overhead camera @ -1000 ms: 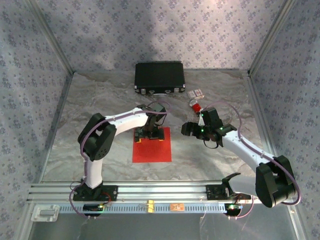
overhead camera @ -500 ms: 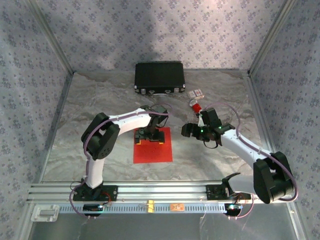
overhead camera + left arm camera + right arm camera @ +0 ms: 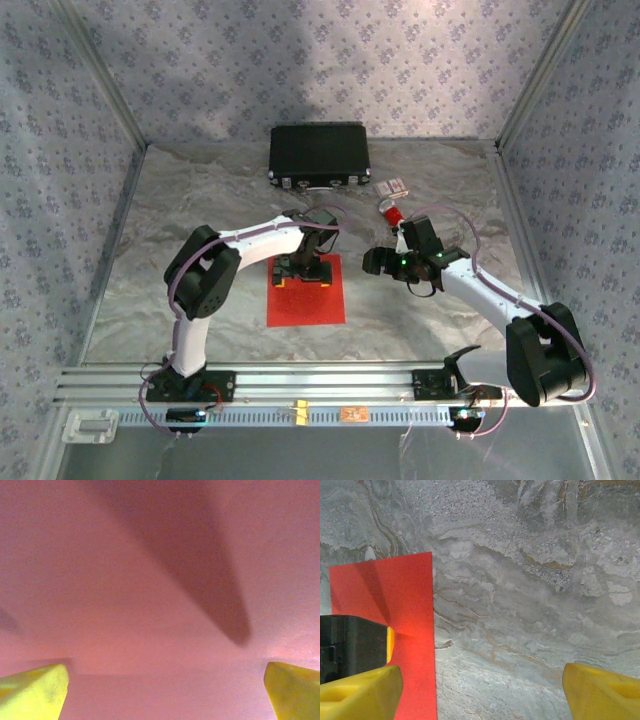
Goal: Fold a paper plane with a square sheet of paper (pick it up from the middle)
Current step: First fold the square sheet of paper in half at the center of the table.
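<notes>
The square sheet of paper is bright red and lies flat on the marbled table, near the middle. My left gripper points down over the sheet's far half. It is open, its yellow fingertips spread wide close above the red paper. My right gripper hovers open to the right of the sheet, over bare table. In the right wrist view the sheet's right edge and the left gripper's black body show at the left. The paper plane is out of view.
A black case lies at the back. A small red tube with a white end and a small card lie back right, close behind the right arm. Patterned walls enclose the table, and a metal rail runs along the front.
The left arm's elbow has swung slightly to the right while its gripper stayed over the sheet's far half. The right arm has barely moved. Both grippers remain open.
</notes>
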Motion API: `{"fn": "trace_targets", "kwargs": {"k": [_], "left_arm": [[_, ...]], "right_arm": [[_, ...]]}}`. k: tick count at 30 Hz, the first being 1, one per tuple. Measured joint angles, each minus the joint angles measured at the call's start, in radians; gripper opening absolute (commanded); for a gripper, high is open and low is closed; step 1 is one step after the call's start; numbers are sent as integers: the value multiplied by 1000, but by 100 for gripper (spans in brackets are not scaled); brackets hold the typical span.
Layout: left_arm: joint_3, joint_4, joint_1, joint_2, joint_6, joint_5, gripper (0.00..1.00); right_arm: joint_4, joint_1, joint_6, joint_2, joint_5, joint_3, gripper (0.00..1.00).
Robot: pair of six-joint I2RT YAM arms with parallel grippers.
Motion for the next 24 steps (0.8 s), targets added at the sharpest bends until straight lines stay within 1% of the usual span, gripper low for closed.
{"fn": "trace_targets", "kwargs": {"k": [3, 15, 17, 22, 24], "left_arm": [[-16, 19, 0, 2, -8, 14, 100], [-42, 48, 0, -11, -11, 14, 99], [-45, 50, 0, -13, -10, 12, 96], [-47, 52, 0, -13, -10, 12, 95], [-48, 53, 0, -14, -11, 12, 93]], "right_arm": [[-6, 0, -1, 0, 0, 0, 85], [-16, 0, -1, 0, 0, 2, 85], [-18, 0, -1, 0, 0, 2, 85], [-22, 0, 0, 0, 0, 2, 85], [-22, 0, 0, 0, 0, 2, 85]]}}
